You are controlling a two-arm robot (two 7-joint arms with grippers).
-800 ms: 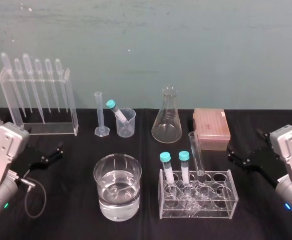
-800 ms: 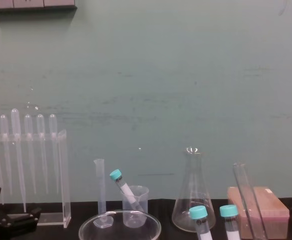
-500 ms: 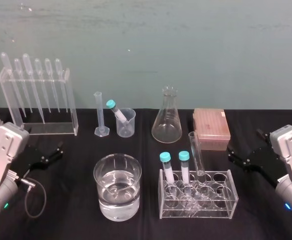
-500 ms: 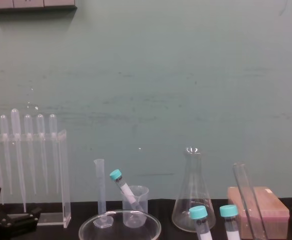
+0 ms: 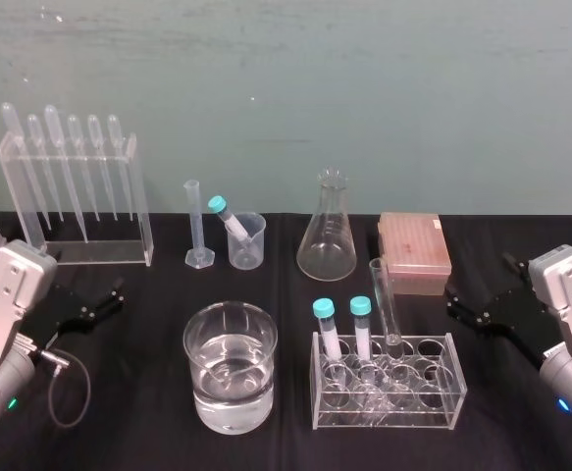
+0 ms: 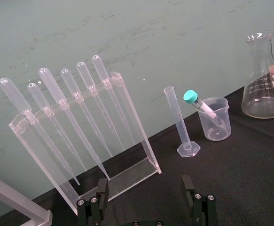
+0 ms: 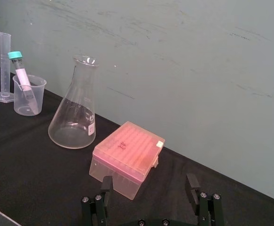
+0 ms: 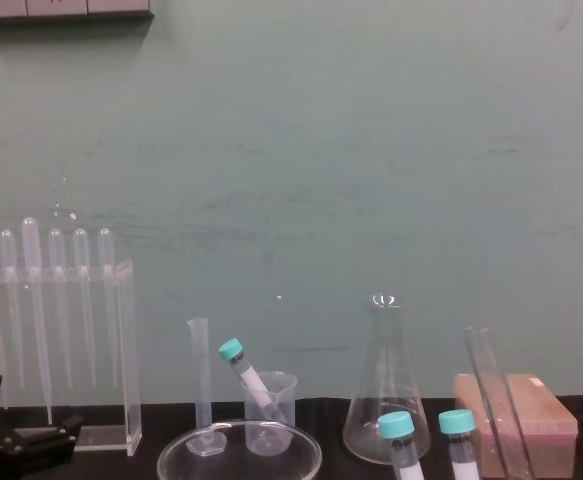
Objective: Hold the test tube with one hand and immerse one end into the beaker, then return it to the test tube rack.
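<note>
Poised before the first move: the right gripper [image 5: 454,302] hangs low over the table with its fingers spread and nothing between them. The tube [image 5: 382,299] stands near its left in the rack [image 5: 433,412], leaning so that its open mouth tips away from that gripper. The beaker [image 5: 230,365], part full of clear liquid, sits farther to the same side, beyond the rack and roughly between this gripper and the left gripper [image 5: 109,300]. The left gripper is parked well off, also spread and empty. No step of the task looks begun, and several things could go wrong from here. The tube is slim, smooth glass standing aslant, so fingers closing off-centre could knock it against the rack's holes or let it slide, while too hard a squeeze might crack it. 2 capped tubes [image 5: 361,329] stand just beyond the tube as the right gripper sees it, and an overlong reach could strike them. Pulling sideways before the round end is out of its hole would likely drag or tip the light rack. A low carry could clip the beaker's rim and slop the liquid. On the way back, a wet tube lowered off-line may miss its hole and fall.
</note>
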